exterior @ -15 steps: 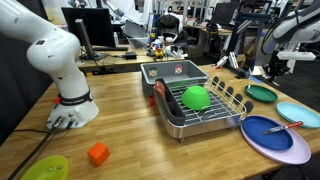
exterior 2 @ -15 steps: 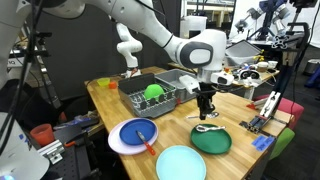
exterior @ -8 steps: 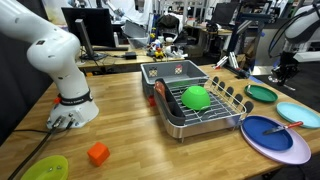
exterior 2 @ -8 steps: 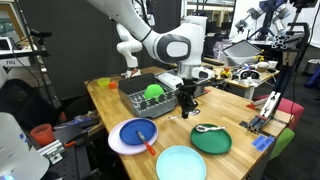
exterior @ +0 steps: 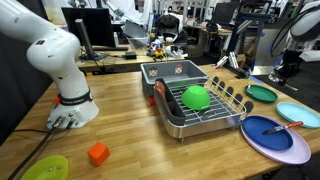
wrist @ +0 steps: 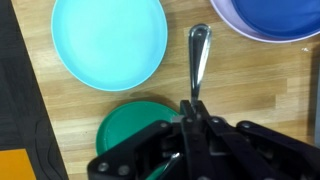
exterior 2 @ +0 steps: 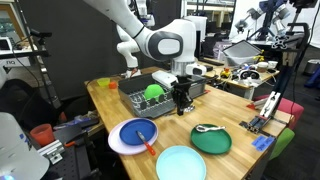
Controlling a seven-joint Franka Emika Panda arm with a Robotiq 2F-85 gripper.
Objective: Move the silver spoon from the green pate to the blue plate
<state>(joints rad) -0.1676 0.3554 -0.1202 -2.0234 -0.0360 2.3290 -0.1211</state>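
Observation:
The wrist view shows my gripper (wrist: 192,103) shut on the handle of a silver spoon (wrist: 198,50), which hangs over bare wood between the plates. The green plate (wrist: 125,135) is just behind the jaws and the blue plate (wrist: 275,15) is ahead to one side. In an exterior view my gripper (exterior 2: 180,108) hovers above the table between the dish rack and the green plate (exterior 2: 215,145), where a pale utensil shape (exterior 2: 205,128) still lies. The blue plate (exterior 2: 128,132) sits on a lavender plate further along. The other exterior view also shows the green plate (exterior: 262,95) and the blue plate (exterior: 262,130).
A light cyan plate (exterior 2: 180,163) lies between the green and blue plates. A red-handled utensil (exterior: 285,127) rests on the blue plate. A wire dish rack (exterior: 200,122) holds a green bowl (exterior: 195,97). An orange block (exterior: 97,153) and a yellow-green bowl (exterior: 45,168) sit near the front edge.
My gripper has moved sideways from above the green plate toward the blue plate's side. The pale shape on the green plate has not moved.

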